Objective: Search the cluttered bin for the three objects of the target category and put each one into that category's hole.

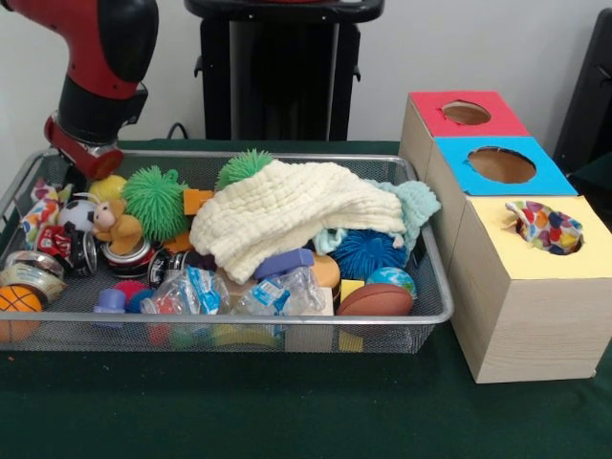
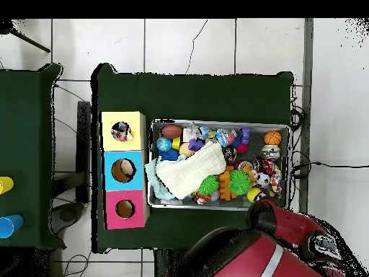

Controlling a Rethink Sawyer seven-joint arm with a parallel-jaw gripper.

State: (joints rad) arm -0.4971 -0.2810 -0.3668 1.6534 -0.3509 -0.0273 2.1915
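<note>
Item 1, table (image 1: 287, 421): green cloth, carrying everything below.

Item 2, arm (image 1: 100, 57): red and black, coming down over the bin's far left corner. Its gripper (image 1: 84, 158) ends at a red collar just above the toys; we cannot tell whether the claw is released or clenched, as the tip is hidden among clutter.

Item 3, wire bin (image 1: 435, 311): shallow mesh tray, left of the boxes, packed full.

Item 4, three boxes: red-topped (image 1: 502, 120) farthest, blue-topped (image 1: 550, 177) in the middle, yellow-topped (image 1: 598, 239) nearest, each with a round hole. The yellow hole already shows a patterned cloth (image 1: 547, 228).

Item 5, cream cloth (image 1: 287, 215): draped over the bin's middle, hiding what lies under it.

Item 6, small goods: green spiky balls (image 1: 155, 199), a blue spiky ball (image 1: 368, 251), a brown football (image 1: 376, 300), a basketball (image 1: 17, 301), tins (image 1: 72, 249), plastic wrappers (image 1: 191, 292).

We judge the target category to be cloths, possibly; the cream cloth lies mid-bin. To do this step well, we would make sure of a hold on the patterned cloth at the bin's left end, lift clear of the mesh rim, and check nothing rides along.
</note>
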